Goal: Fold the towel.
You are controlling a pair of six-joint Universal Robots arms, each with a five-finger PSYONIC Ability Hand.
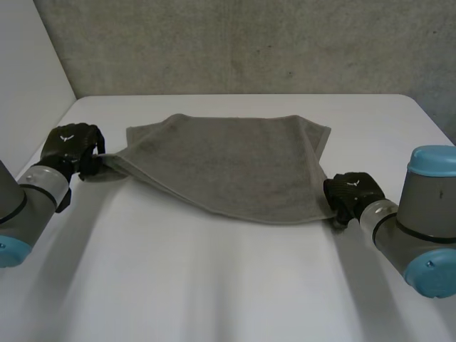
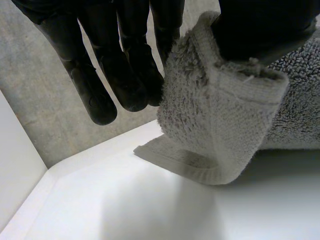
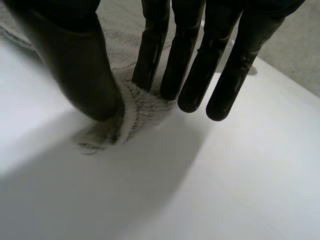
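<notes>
A white desk (image 1: 214,285) with a smooth, matte top spreads across the head view, its far corners rounded. Behind its far edge rises a rough grey concrete wall (image 1: 249,43), mottled and speckled. A plain white panel (image 1: 28,64) stands along the desk's left side and meets the wall in a corner.

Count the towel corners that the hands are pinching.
2. The left hand pinches the near left corner of the grey towel, the right hand its near right corner; both far corners lie free on the white table.
</notes>
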